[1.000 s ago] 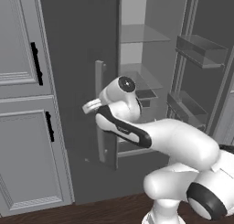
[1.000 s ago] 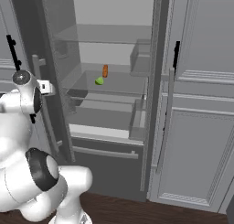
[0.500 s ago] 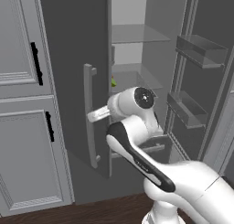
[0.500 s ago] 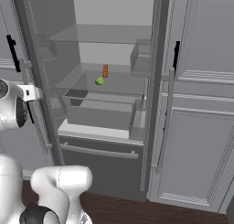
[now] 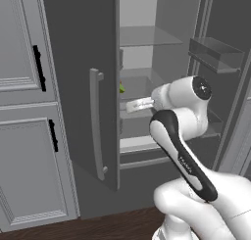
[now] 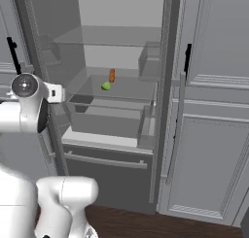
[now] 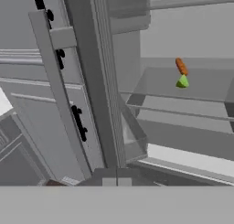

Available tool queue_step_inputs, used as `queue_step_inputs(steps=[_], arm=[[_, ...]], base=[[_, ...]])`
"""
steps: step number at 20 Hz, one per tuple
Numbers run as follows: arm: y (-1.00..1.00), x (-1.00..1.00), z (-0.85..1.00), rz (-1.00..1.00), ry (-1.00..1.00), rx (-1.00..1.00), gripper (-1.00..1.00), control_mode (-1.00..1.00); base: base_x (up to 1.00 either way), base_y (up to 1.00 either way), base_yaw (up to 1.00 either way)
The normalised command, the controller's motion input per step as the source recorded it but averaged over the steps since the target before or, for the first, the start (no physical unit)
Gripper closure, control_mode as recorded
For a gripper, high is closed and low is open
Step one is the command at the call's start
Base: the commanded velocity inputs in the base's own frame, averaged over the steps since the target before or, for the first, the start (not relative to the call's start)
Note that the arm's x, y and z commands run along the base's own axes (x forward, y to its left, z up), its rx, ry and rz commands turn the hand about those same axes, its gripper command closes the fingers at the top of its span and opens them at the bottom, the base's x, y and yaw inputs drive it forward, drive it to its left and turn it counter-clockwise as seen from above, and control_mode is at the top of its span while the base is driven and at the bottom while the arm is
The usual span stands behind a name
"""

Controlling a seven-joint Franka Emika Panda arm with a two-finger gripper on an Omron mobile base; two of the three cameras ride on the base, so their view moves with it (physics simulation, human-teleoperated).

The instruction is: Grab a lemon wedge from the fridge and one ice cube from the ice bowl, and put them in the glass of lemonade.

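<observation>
The hand view looked into the open fridge (image 7: 192,45); a tiny yellow-green lemon wedge (image 7: 183,82) sat on a glass shelf (image 7: 155,88) at the upper right, and a thin orange stick (image 7: 181,66) lay just behind it, apparently touching it; below the shelf ran clear drawer fronts and a pale ledge (image 7: 192,158); the dark edge of the fridge door (image 7: 93,81) stood up the middle of the picture; left of it ran a long light grey bar handle (image 7: 57,88), slanted; grey cabinet panels with black handles (image 7: 78,122) lay behind it.

Base views flank the open fridge (image 6: 121,110) — hand view nearer.
</observation>
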Motion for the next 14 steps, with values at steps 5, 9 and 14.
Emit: queue_step_inputs(steps=[5,9,14], arm=[[-0.37,0.52,-0.17,0.00,0.11,0.10,1.00,-1.00],[0.01,0.68,-0.04,0.09,0.19,0.14,1.00,-1.00],[0.31,0.81,-0.13,0.10,0.24,0.10,-1.00,-1.00]], base=[[0.00,0.00,0.00],[0.00,0.00,0.00],[0.00,0.00,0.00]])
